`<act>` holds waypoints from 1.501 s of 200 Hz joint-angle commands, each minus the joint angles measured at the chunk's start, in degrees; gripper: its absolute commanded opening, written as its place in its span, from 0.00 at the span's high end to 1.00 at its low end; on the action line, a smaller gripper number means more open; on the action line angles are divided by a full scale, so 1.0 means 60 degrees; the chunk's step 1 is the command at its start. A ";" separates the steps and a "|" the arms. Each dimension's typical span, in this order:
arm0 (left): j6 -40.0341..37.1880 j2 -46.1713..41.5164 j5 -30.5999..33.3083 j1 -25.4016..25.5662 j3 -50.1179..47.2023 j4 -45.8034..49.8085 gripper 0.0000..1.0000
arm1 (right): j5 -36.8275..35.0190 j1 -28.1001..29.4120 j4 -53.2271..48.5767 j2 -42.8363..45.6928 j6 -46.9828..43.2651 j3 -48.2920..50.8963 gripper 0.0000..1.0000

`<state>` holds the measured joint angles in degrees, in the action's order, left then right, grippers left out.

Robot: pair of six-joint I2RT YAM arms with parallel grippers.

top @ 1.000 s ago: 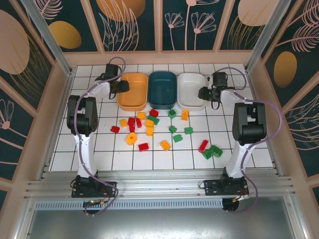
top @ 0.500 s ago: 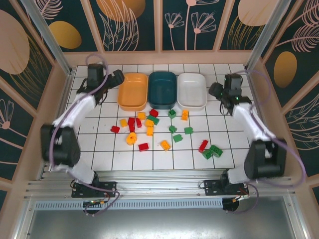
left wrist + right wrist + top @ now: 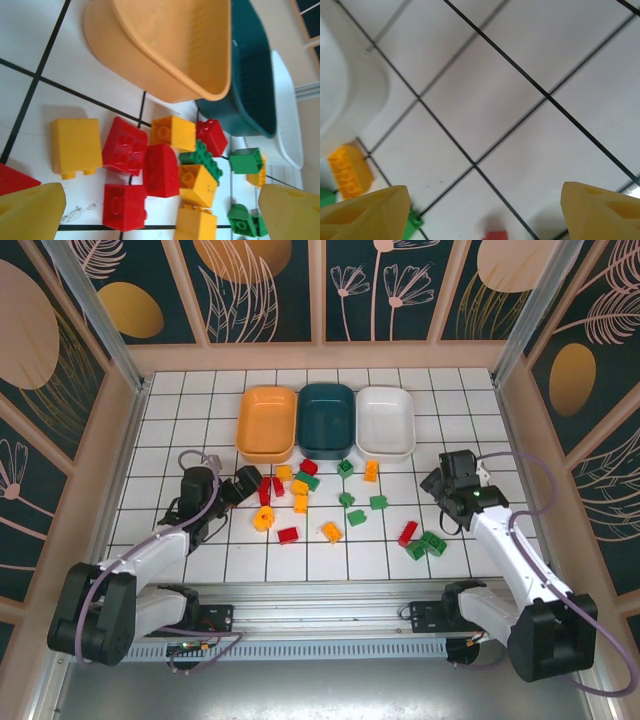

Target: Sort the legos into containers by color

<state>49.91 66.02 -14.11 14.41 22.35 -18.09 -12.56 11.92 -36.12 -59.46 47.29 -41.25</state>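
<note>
Red, green and yellow-orange legos (image 3: 300, 502) lie scattered on the tiled table in front of the containers: an orange bowl (image 3: 266, 422), a teal bowl (image 3: 327, 420) and a white bowl (image 3: 386, 422). My left gripper (image 3: 243, 486) hovers low at the left end of the pile, open, with nothing between its fingers. In its wrist view, red bricks (image 3: 161, 170), a yellow brick (image 3: 75, 145) and the orange bowl (image 3: 165, 45) lie ahead of the left gripper (image 3: 160, 215). My right gripper (image 3: 440, 490) is open over bare tiles to the right of the pile. The right wrist view has the right gripper (image 3: 482, 212) wide apart, with an orange brick (image 3: 349, 170) at far left.
Two green bricks (image 3: 428, 544) and a red brick (image 3: 407, 533) lie near the right arm. A raised wooden wall (image 3: 320, 356) borders the table behind the bowls. The white bowl's rim (image 3: 340, 85) is at the left edge of the right wrist view.
Both arms have swung back from beside the bowls toward the near side of the table and risen by the pile. Both grippers have opened. The legos have not moved.
</note>
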 commanded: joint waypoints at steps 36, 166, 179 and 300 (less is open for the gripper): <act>0.0134 -0.0762 -0.0150 0.0023 0.0075 -0.0509 0.01 | -0.0077 0.0222 -0.2297 -0.1047 0.1215 0.0148 0.21; 0.0517 -0.0440 -0.0212 0.0018 0.0385 -0.0352 0.02 | 0.2099 0.0330 -0.1420 0.0084 0.1180 0.1820 0.20; 0.0510 -0.0496 -0.0163 0.0024 0.0385 -0.0316 0.01 | 0.2224 0.0335 -0.1144 0.0171 0.1121 0.1959 0.22; 0.0369 -0.0526 -0.0100 0.0022 0.0333 -0.0091 0.02 | 0.1781 0.0254 -0.0241 -0.0895 0.0550 0.2012 0.32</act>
<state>52.40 63.09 -14.57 14.44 23.18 -19.25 0.03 13.50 -38.96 -63.90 51.94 -29.47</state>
